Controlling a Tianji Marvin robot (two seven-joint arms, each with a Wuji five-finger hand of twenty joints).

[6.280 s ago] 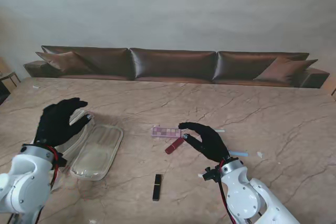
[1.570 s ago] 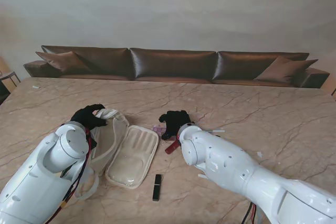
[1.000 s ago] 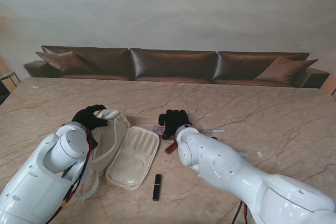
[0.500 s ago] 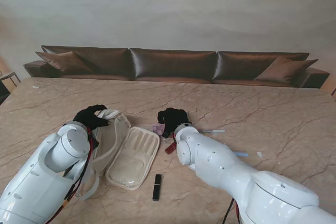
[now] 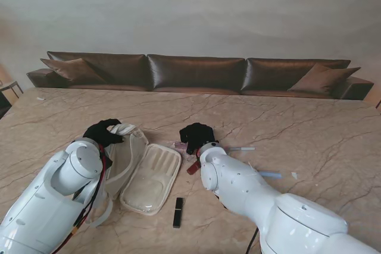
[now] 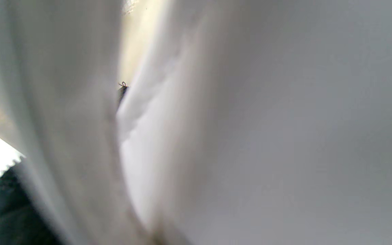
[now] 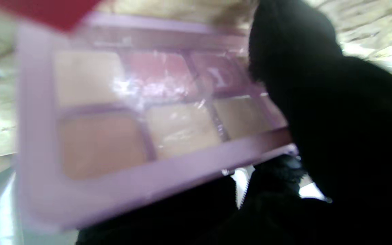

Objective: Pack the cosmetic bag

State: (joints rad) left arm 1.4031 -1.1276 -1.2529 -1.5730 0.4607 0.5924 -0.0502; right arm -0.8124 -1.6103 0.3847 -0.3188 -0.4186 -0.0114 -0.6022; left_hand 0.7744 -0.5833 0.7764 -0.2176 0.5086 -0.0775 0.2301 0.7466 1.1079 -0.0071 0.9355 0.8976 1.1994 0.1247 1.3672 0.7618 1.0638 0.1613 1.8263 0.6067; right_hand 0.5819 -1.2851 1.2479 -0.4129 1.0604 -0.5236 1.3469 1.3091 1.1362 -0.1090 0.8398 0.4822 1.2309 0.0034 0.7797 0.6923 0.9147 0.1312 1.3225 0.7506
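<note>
At table centre, our right hand point(image 5: 196, 135) closes on the eyeshadow palette point(image 7: 141, 122), flat, rigid, slick, best pinched by its edges; our left hand point(image 5: 102, 131) grips the soft cosmetics bag point(image 5: 149, 173) open, just left.

- The left wrist view is almost filled by blurry white cloth of the soft cream cosmetics bag point(image 6: 216, 136), so nothing on the table shows there.
- The black-gloved left hand point(image 5: 102, 131) is partly hidden by its own white arm, and its fingertips are lost in the bag's flap.
- The black-gloved right hand point(image 5: 197, 135) covers most of the flat purple eyeshadow palette point(image 5: 180, 146); only a thin edge peeks out.
- In the right wrist view the palette point(image 7: 141, 126) is blurry, and black fingers point(image 7: 335, 112) hide one end.
- The dark red lipstick tube point(image 5: 193, 167) is half hidden behind the right arm.
- The tiny white bit point(image 5: 294, 175) is too small to tell.
</note>
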